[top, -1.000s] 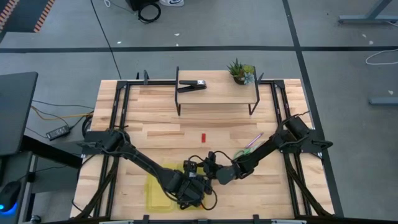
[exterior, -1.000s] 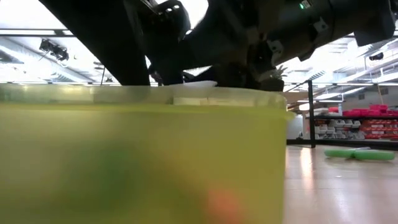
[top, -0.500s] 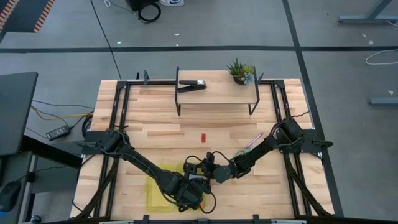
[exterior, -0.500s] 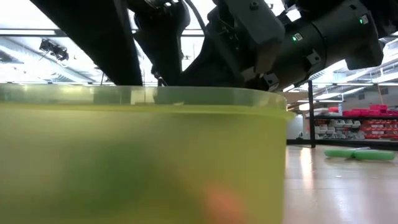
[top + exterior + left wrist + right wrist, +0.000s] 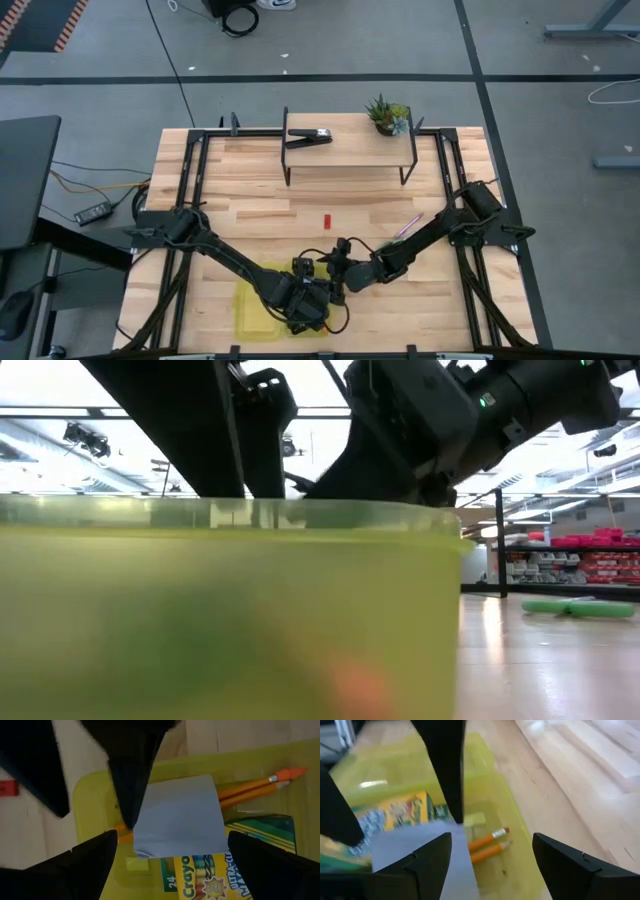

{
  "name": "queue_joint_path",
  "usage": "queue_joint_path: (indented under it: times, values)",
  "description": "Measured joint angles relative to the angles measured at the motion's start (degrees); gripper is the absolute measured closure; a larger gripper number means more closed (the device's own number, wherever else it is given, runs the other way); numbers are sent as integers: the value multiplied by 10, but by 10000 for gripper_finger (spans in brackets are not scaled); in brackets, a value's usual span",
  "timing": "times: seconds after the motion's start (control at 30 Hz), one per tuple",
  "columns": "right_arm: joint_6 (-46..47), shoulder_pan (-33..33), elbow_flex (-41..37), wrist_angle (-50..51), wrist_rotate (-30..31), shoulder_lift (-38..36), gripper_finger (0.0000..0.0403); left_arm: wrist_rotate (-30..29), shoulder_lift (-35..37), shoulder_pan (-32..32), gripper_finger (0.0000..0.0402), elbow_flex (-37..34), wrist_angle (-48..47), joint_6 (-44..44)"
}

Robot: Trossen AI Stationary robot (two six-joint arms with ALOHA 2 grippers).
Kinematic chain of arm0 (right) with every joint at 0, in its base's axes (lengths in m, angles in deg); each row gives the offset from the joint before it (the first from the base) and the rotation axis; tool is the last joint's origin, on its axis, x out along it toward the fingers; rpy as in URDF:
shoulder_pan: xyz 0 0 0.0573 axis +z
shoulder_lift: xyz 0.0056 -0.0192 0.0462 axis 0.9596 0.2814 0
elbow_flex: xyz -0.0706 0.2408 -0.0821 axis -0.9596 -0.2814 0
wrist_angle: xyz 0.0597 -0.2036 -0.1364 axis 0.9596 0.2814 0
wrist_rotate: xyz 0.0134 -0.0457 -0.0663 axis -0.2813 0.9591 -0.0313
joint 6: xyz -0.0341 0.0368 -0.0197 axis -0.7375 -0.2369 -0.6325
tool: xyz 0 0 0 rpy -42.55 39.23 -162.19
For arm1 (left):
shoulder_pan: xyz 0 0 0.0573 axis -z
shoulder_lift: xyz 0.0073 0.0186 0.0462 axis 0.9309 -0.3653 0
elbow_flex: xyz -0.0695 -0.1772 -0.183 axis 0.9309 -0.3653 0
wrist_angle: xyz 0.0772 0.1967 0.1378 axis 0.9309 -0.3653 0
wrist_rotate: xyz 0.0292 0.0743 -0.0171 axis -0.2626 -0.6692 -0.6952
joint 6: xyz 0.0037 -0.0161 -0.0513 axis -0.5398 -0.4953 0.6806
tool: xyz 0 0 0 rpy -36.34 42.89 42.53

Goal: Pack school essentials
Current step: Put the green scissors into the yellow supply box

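Your left arm reaches in from the table's left edge toward the near middle, and its left gripper (image 5: 172,836) hangs over the yellow-green bin (image 5: 248,305) with the fingers spread wide, gripping nothing. Inside the bin you see the pale bluish-white block (image 5: 177,817) lying flat on top of the crayon box (image 5: 245,865), with the two orange pencils (image 5: 255,786) beside it along the bin's floor. Your right arm comes in from the table's right edge, and its right gripper (image 5: 492,837) meets the left one over the bin. Its fingers are also released and wide apart. One of them stands right at the block's edge, though you cannot tell whether it touches. Farther right and back from the bin, the short red piece (image 5: 327,220) lies alone on the bare wood. The pink-purple pencil (image 5: 408,226) lies beyond it, just beside the right arm. In the low view, the green-handled scissors (image 5: 575,606) rest on the table, apart from the bin.
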Motion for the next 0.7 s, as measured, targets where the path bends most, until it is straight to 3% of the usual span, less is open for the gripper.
queue_joint_path:
  times: [0.2, 0.5, 0.7]
  values:
    - [-1, 2, 0, 56, -1, -20, 118, -9, 0, -6, 13, 0, -2, 6]
    - [-21, 31, -1, 209, 101, -113, 118, -37, 0, -20, 13, 0, -30, -59]
    - [6, 38, -73, 223, 119, -184, 118, -35, 0, -51, 13, 0, -28, -100]
